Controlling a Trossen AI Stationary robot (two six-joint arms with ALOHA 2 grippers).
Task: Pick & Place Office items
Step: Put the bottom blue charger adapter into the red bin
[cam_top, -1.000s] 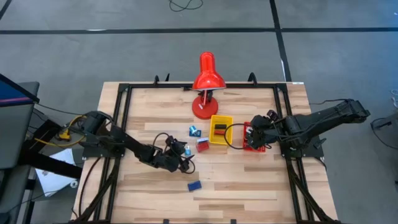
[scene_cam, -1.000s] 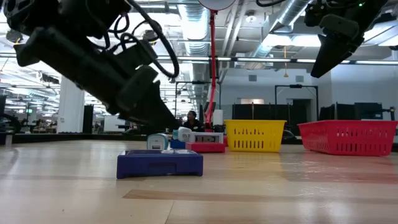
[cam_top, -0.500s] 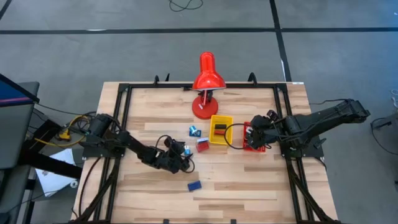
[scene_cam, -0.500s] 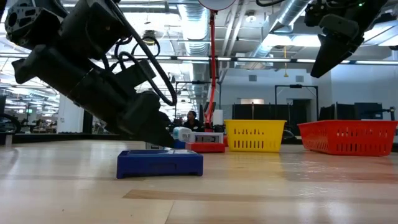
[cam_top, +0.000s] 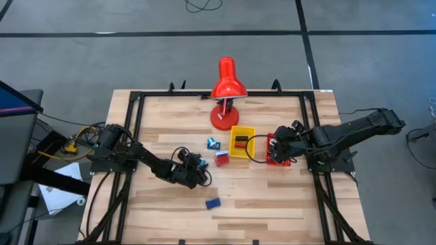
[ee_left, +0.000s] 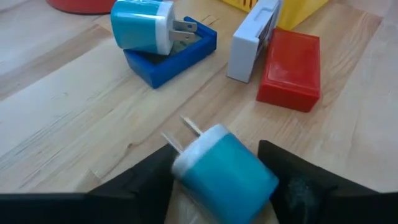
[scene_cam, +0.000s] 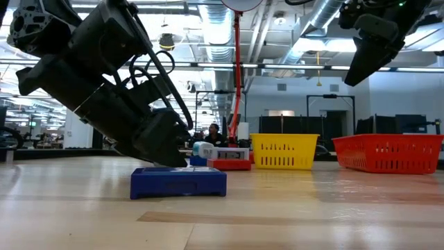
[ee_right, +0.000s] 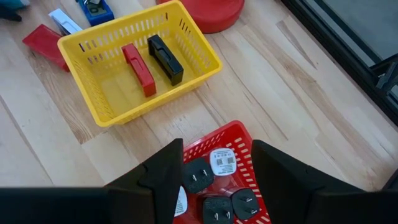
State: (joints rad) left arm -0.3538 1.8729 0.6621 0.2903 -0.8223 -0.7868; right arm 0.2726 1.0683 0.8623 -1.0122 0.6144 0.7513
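1. The office items lie in three places: a teal and white plug adapter (ee_left: 224, 165) sits between the left gripper's fingers (ee_left: 149, 180), a loose cluster rests near the frame centre of the high view, and a flat blue block (cam_top: 212, 203) lies alone toward the lower centre.
2. The cluster holds a second teal plug adapter (ee_left: 142, 26) resting on a blue flat block (ee_left: 180, 55), a white block (ee_left: 252, 38) and a red flat block (ee_left: 290, 66), all on the wooden table (cam_top: 272, 197).
3. The yellow plastic tray (ee_right: 99, 93) already carries a red bar (ee_right: 138, 70) and a black bar (ee_right: 165, 59); the red plastic tray (ee_right: 239, 140) holds dark plug pieces (ee_right: 198, 175).
4. The left gripper (cam_top: 199, 173), left of centre in the high view, has its fingers spread either side of the teal adapter; whether they press on it yet I cannot tell, though the step looks like a grasp being made.
5. The right gripper (ee_right: 214, 165) hovers above the red tray at right of centre, fingers apart and empty.
6. Next, the left fingers likely need to close on the adapter's rounded body, lift it clear, and carry it right toward a tray.
7. The big red desk lamp (cam_top: 227, 95) stands at upper centre.
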